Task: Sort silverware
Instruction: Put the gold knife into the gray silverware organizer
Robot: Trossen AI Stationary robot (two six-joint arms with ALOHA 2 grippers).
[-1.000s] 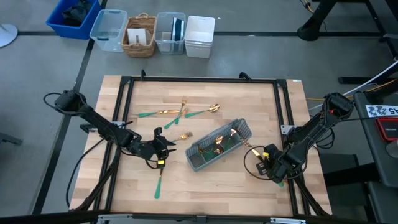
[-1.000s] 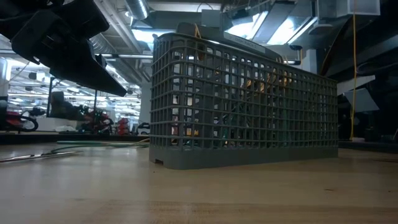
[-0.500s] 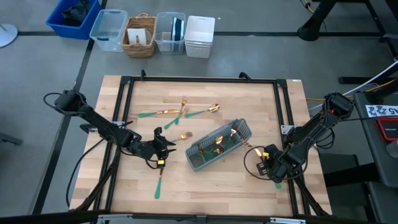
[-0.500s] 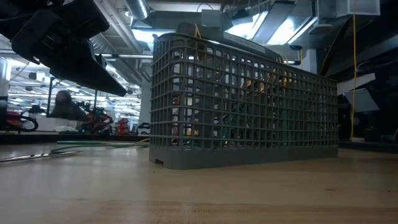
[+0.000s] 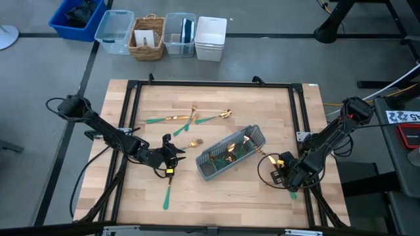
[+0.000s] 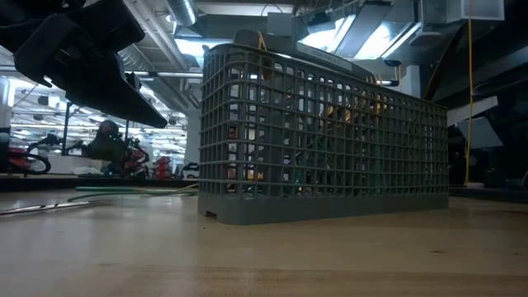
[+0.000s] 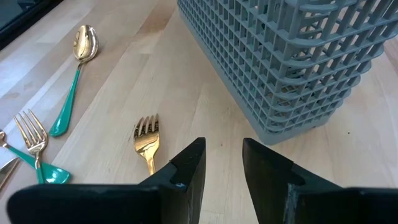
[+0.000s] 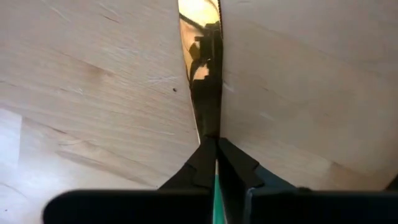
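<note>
My right gripper [image 8: 216, 163] points down at the table's near right [image 5: 289, 176], shut on a knife with a gold blade [image 8: 202, 74] and teal handle. My left gripper [image 7: 222, 163] stands open near the table's middle [image 5: 172, 156], empty, facing the grey caddy [image 7: 292, 62]. A gold fork head [image 7: 147, 134] lies just beside its left finger. The caddy [image 5: 233, 155] holds several pieces. More silverware [image 5: 190, 118] lies flat on the wood farther back, and one teal-handled piece [image 5: 167, 194] lies near the front edge. My right gripper pinches the knife between its two fingers [image 8: 200, 163] where the gold blade meets the teal handle [image 8: 210, 134]. The fingers come from above, pointing down, one on each side of the knife. The blade lies along the tabletop ahead of the fingers.
A black frame [image 5: 210, 84] runs round the wooden tabletop. Beyond the far edge stand bins and a basket [image 5: 148, 38] on the floor. A spoon [image 7: 84, 43] and another fork [image 7: 30, 132] lie beyond my left gripper. Bare wood shows along the near edge [image 5: 223, 203].
</note>
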